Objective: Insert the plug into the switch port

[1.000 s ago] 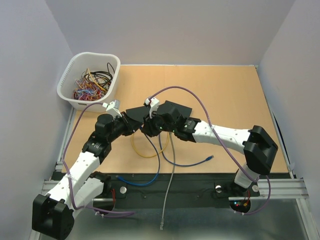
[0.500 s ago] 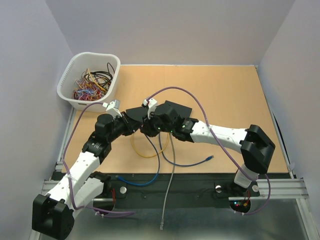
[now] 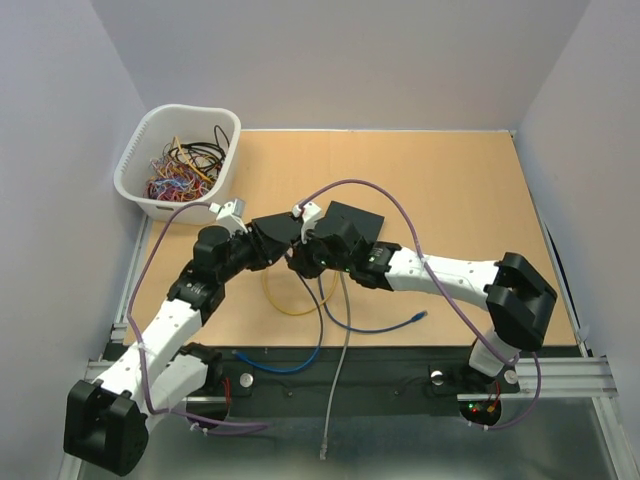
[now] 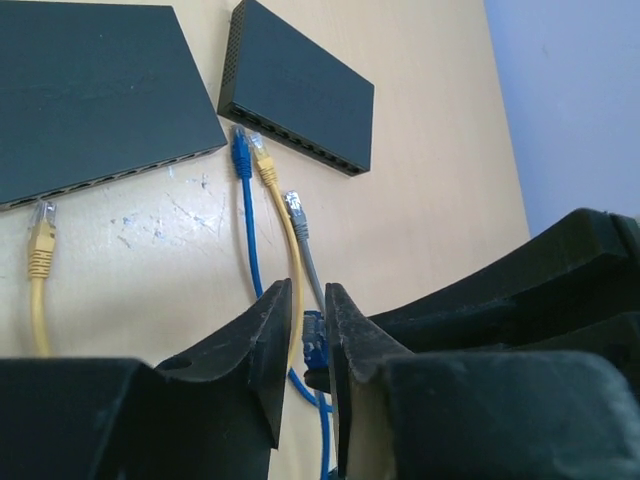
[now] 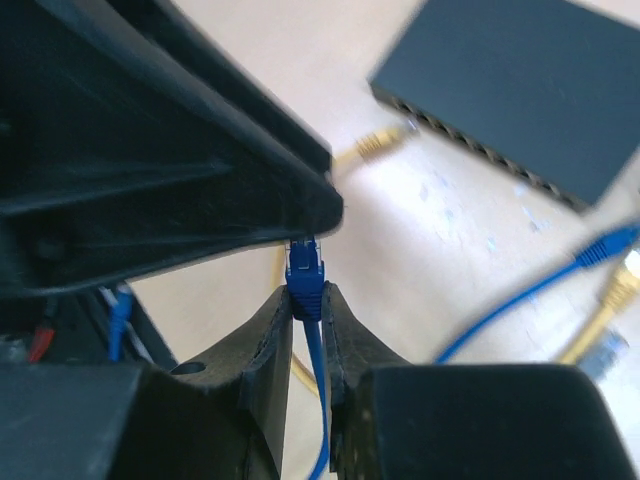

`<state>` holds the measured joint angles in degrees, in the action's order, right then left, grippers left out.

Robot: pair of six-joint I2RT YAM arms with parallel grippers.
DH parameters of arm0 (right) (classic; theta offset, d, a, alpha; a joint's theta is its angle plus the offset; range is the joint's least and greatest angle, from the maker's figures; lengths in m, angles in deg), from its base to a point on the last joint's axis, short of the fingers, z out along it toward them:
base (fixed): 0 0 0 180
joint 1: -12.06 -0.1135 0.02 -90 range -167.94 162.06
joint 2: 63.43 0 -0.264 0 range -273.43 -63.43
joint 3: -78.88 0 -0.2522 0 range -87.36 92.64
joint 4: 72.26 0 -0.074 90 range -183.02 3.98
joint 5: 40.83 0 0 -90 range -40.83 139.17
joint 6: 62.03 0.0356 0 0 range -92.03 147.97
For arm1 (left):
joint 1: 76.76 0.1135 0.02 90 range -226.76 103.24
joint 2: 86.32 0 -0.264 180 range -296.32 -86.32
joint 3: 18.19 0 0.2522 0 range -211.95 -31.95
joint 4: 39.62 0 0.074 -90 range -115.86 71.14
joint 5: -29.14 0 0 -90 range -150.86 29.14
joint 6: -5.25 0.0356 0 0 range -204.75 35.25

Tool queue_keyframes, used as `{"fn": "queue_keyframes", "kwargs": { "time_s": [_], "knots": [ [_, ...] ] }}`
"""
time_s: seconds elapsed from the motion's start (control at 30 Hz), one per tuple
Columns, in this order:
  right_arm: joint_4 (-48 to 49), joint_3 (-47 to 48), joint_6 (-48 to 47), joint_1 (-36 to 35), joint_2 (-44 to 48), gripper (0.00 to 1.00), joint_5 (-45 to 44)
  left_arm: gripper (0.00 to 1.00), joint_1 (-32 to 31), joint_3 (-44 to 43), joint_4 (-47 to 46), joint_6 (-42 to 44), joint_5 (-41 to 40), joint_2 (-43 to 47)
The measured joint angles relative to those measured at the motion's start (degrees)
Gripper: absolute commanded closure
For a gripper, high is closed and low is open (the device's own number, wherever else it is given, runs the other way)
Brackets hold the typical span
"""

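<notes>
Basket: white basket of tangled wires, well apart from both grippers, out beyond the left arm.
Left gripper: left gripper meets the right one tip to tip over the table. We see its jaws narrowly parted, clamping nothing we can make out.
Task plug: blue plug sits just past the left fingertips. Whether they touch it we cannot tell.
Right gripper: right gripper is pinched closed on the blue plug's boot. The head pokes out beyond the tips and the cable runs back between the fingers.
Large switch: large switch lies ahead and left of the left gripper. A yellow plug lies just short of its port row.
Small switch: small switch lies straight ahead of the left gripper. A second blue plug and a second yellow plug meet its port face. We cannot tell whether they are seated.
Grey plug: grey plug lies loose on the table, between the small switch and the left fingertips.
</notes>
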<state>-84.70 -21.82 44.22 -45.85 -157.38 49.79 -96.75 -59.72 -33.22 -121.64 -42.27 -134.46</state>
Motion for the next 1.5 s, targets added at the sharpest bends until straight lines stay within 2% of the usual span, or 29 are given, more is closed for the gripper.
{"fn": "queue_keyframes", "kwargs": {
  "time_s": [0.03,0.1,0.17,0.47,0.67,0.87,0.97,1.13,1.5],
  "knots": [
    [-0.11,-0.96,0.02,-0.09,0.26,1.00,-0.92,0.33,0.00,-0.20,-0.17,0.81,-0.44,-0.94],
    [-1.49,-2.60,0.04,-0.09,0.37,0.99,-2.89,0.22,0.02,-1.01,-0.15,0.96,-1.84,-2.75],
    [-3.02,-3.82,0.24,-0.09,0.37,0.99,-4.42,0.21,0.13,-2.21,-0.37,2.01,-3.26,-5.25],
    [-7.56,-3.82,2.08,0.37,-4.09,1.00,-8.35,0.25,1.11,-15.61,-4.61,5.35,-8.31,-27.34],
    [-10.21,2.01,3.08,0.94,-12.57,1.00,-8.28,0.28,3.56,-25.51,-6.64,7.52,-8.44,-42.03],
    [-12.15,6.32,3.54,1.86,-16.52,1.00,-8.35,0.29,6.69,-33.38,-6.54,8.68,-8.09,-54.25],
    [-13.18,9.07,3.72,2.43,-17.92,1.00,-8.46,0.35,7.65,-36.20,-5.53,9.27,-7.85,-58.25],
    [-14.82,13.73,4.15,3.06,-20.98,1.00,-9.46,0.35,8.22,-40.19,-2.89,10.34,-6.88,-63.95],
    [-20.41,21.03,6.27,4.61,-26.58,1.00,-12.22,0.35,8.22,-39.60,-2.36,11.06,-5.70,-63.84]
  ]
}}
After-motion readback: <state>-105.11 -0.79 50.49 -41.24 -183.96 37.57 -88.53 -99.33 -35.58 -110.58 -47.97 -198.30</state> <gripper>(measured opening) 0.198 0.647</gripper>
